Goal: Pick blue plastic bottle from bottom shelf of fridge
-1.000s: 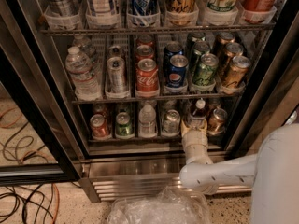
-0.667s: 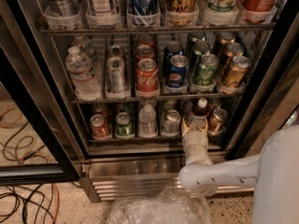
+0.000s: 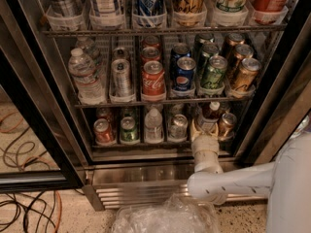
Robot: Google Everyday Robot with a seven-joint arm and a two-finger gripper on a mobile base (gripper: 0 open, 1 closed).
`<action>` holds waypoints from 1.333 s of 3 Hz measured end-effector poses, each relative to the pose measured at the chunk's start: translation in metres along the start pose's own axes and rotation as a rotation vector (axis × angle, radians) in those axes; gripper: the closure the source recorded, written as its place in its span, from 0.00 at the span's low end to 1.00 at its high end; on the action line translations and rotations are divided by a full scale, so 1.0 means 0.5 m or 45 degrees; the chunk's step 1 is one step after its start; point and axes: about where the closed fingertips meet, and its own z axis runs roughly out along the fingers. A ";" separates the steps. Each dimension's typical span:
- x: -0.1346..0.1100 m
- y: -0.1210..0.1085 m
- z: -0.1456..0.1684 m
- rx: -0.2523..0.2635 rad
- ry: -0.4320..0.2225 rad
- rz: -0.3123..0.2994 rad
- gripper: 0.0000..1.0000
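The fridge (image 3: pixel 29 81) stands open in the camera view. On its bottom shelf (image 3: pixel 146 143), in the lane second from the right, stands the blue plastic bottle (image 3: pixel 210 116), with a white cap, a dark neck and a pale label. My gripper (image 3: pixel 206 128) reaches into that lane from below and sits at the bottle's lower body, hiding its base. The white arm (image 3: pixel 233 181) comes in from the lower right, and its cream wrist (image 3: pixel 206 152) points up into the shelf.
The bottom shelf also holds a red can (image 3: pixel 103 131), a green can (image 3: pixel 129 130), a clear water bottle (image 3: pixel 153 125), a silver can (image 3: pixel 178 126) and a bronze can (image 3: pixel 226 124) right of the gripper. Racks of cans hang above. Crumpled clear plastic (image 3: pixel 165 217) and cables (image 3: pixel 24 212) lie on the floor.
The arm and gripper stay at the bottle in the same lane. The bottle's cap seems to have shifted slightly to the right.
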 end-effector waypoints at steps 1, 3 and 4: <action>-0.005 0.000 -0.005 -0.004 -0.019 0.002 1.00; -0.018 -0.004 -0.018 0.001 -0.044 0.004 1.00; -0.027 -0.005 -0.021 0.002 -0.057 0.004 1.00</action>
